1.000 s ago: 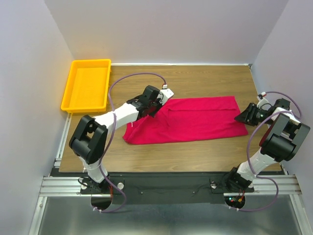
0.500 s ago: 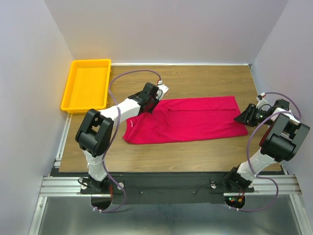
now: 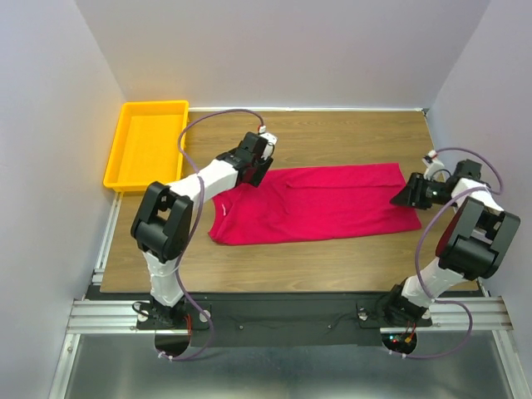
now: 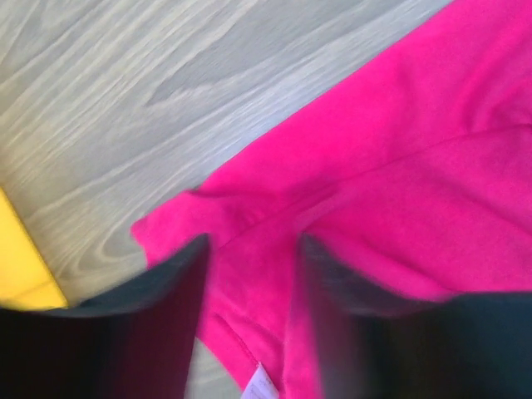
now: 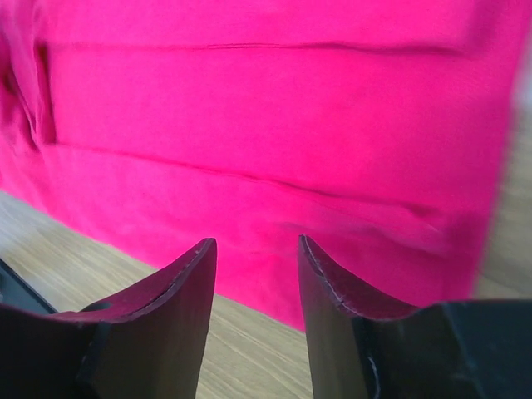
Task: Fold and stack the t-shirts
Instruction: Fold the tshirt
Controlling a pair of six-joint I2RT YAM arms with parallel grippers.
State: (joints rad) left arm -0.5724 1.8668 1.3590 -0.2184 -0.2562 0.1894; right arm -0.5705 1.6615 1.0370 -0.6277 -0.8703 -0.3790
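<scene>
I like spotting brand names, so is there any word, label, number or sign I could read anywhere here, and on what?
No text here can be read.
The white neck label on the red t-shirt: too blurred to read.
The yellow tray: no marking visible.

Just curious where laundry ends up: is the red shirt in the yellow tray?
No, the red t-shirt lies on the table, apart from the yellow tray.

Fingers [image 4: 158, 324] apart above crimson t-shirt [image 4: 399, 191] — wooden table [image 4: 166, 100].
</scene>
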